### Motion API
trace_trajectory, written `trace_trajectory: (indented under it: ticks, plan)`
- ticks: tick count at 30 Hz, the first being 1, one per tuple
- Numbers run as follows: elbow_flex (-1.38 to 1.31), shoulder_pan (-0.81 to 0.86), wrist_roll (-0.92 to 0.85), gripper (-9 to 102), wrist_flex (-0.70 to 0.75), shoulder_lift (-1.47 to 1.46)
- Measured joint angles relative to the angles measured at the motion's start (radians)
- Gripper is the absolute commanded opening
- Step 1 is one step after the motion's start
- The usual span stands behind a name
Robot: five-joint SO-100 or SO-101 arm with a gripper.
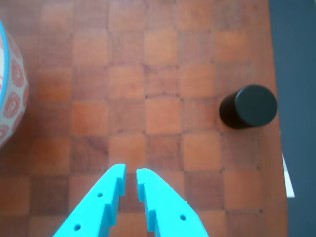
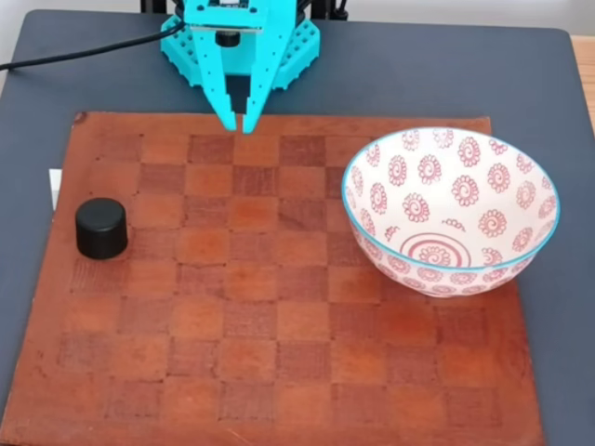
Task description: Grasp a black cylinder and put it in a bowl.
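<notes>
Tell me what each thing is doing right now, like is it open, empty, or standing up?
gripper: open a little, holding nothing, above the far edge of the board.
black cylinder: standing upright on the board, free, at the left in the fixed view.
bowl: upright on the board, empty, at the right in the fixed view.
checkered board: lying flat on the dark table.

The wrist view looks steeply down past the gripper (image 1: 131,171) at the board (image 1: 163,89), close. The fixed view faces the arm from above the board's (image 2: 232,325) opposite side. Both show the cylinder (image 1: 249,106) (image 2: 100,228) and bowl (image 1: 12,94) (image 2: 451,212).
</notes>
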Motion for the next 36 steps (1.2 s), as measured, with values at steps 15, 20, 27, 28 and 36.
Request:
trace_trajectory:
  ticks: [15,20,27,28,36]
  plan:
    - [-0.462,-0.002,-0.049,1,0.152,-0.462]
    - [-0.598,0.000,-0.114,1,0.156,-0.647]
    - [-0.773,0.058,-0.238,8,0.156,-0.911]
    - [-0.793,0.071,-0.252,10,0.160,-0.942]
    - [-0.902,0.152,-0.282,12,0.161,-1.097]
